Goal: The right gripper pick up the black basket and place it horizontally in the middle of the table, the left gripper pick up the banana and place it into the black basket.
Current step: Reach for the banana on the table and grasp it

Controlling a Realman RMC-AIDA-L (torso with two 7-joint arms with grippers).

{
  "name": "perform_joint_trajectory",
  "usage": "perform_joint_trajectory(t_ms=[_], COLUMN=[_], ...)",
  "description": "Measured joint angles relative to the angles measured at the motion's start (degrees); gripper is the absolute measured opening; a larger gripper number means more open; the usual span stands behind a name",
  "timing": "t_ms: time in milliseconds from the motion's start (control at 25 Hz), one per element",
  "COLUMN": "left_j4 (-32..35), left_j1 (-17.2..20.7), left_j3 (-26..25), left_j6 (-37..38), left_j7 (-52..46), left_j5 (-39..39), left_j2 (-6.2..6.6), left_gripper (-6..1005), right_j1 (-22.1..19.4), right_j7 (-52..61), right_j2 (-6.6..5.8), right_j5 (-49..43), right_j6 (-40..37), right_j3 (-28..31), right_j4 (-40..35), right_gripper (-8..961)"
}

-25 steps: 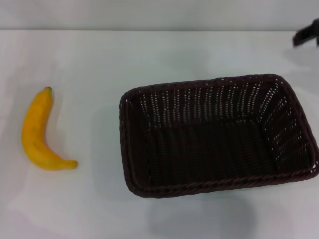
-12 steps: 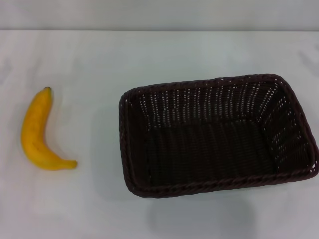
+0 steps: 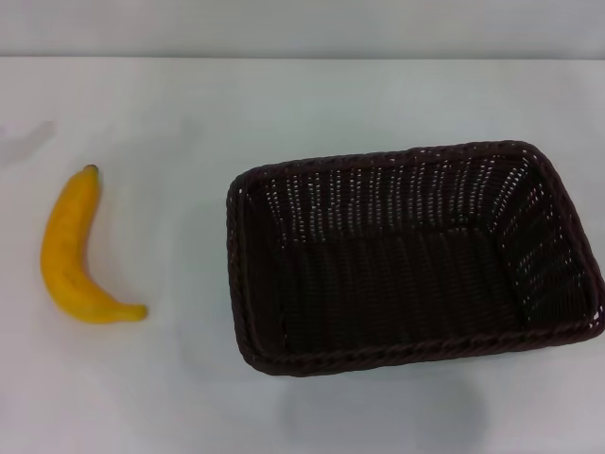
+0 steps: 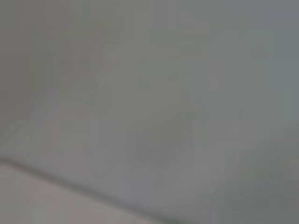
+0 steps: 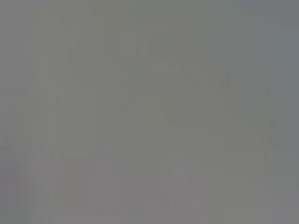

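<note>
Item one: the black basket [image 3: 411, 255]. A rectangular woven wicker basket, dark brown-black, with a braided rim and open-weave sloping sides. It sits upright on the table [image 3: 312, 104], mouth upward, interior bare. Its long axis runs left to right across the scene, slightly skewed so that the right end lies a little farther away than the left. It occupies the middle-to-right part of the tabletop, its right corner close to the right edge of the head view.

Item two: the banana [image 3: 74, 253]. A single curved yellow-orange fruit lying flat on the table, well apart from the basket, on the left side. Its long axis runs near to far. The small dark stem tip points to the far side; the blunt end lies nearer and curls toward the right, toward the basket. The curve bulges to the left.

Item three: the table. A plain white, smooth surface bearing both items, its far edge meeting a pale wall.

Item four: the left gripper and the right gripper. Neither shows in the head view, and both wrist views give only featureless grey, the left one with a faint dark line crossing a corner. Whether either gripper's fingers stand apart or together cannot be told. Neither item is held.
</note>
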Motion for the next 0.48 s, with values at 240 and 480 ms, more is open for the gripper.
perform_joint_trajectory(t_ms=[240,480], left_j4=[3.12,0.48], left_j1=[-9.58,-13.19], left_j3=[-0.12,0.10], left_j6=[-16.55,-22.65], left_j7=[-9.25,-9.31], left_j5=[21.57,31.45], left_j2=[4.84,5.03], left_gripper=[812,810], right_j1=[-0.71,1.08], right_j7=[-8.08,-10.35], right_j2=[0.01,0.12], right_j5=[4.70,5.20], right_j6=[1.26,0.89], right_j3=[2.39,2.57], right_j4=[4.00,4.67], right_gripper=[572,571])
